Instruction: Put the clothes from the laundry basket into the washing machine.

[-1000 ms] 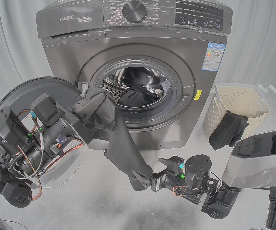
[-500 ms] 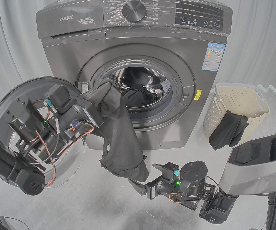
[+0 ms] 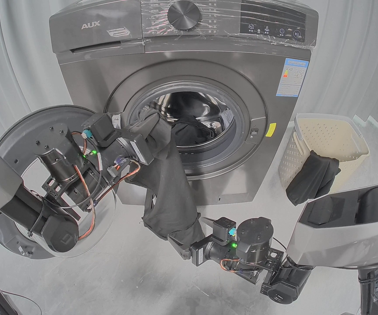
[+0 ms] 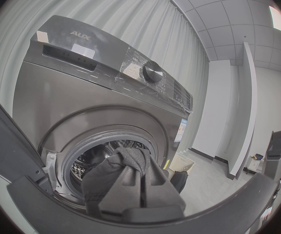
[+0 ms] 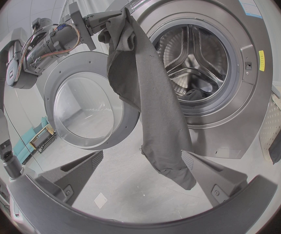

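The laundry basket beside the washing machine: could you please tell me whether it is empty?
No, a dark garment is draped over the rim of the laundry basket, hanging down its outer wall.

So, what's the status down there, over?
Left end effector shut on grey garment at drum mouth. Right end effector open at its hanging hem. Door open. Black garment draped over laundry basket rim.
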{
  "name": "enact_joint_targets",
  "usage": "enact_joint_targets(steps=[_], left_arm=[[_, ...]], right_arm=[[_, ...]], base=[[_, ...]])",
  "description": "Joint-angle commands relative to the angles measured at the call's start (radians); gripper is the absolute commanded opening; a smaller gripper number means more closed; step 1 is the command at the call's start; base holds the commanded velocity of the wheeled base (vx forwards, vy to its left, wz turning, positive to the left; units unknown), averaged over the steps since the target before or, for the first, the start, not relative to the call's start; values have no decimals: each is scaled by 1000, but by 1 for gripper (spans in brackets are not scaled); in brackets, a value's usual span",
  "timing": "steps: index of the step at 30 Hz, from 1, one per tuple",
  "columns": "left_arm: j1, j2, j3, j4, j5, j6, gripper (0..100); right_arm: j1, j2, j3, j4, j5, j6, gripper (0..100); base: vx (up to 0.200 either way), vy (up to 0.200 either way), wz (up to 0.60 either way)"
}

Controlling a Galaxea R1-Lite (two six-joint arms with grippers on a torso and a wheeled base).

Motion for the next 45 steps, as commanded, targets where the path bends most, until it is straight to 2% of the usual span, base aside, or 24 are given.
enact_joint_targets(steps=[1, 9, 19, 30, 32, 39, 43, 45], left_arm=[[-6, 8, -43, 27, 6, 0, 0], [-10, -3, -138, 106, 20, 0, 0], [-23, -15, -181, 133, 31, 0, 0], [-24, -15, -183, 132, 34, 0, 0], [-26, -15, -181, 132, 34, 0, 0], [-35, -15, -181, 132, 34, 0, 0], [-35, -16, -177, 126, 34, 0, 0], [-35, -26, -174, 126, 34, 0, 0]], right_arm=[[-6, 45, -31, 4, 2, -7, 100], [-6, 139, -176, 32, 9, -38, 100], [-78, 312, -430, 79, 26, -70, 100], [-90, 396, -505, 84, 38, -73, 100], [-94, 424, -564, 101, 55, -90, 100], [-94, 481, -667, 157, 55, -94, 100], [-111, 531, -786, 185, 43, -97, 100], [-114, 542, -815, 185, 38, -96, 100]], base=[[0, 0, 0], [0, 0, 0], [0, 0, 0], [0, 0, 0], [0, 0, 0], [0, 0, 0], [0, 0, 0], [0, 0, 0]])
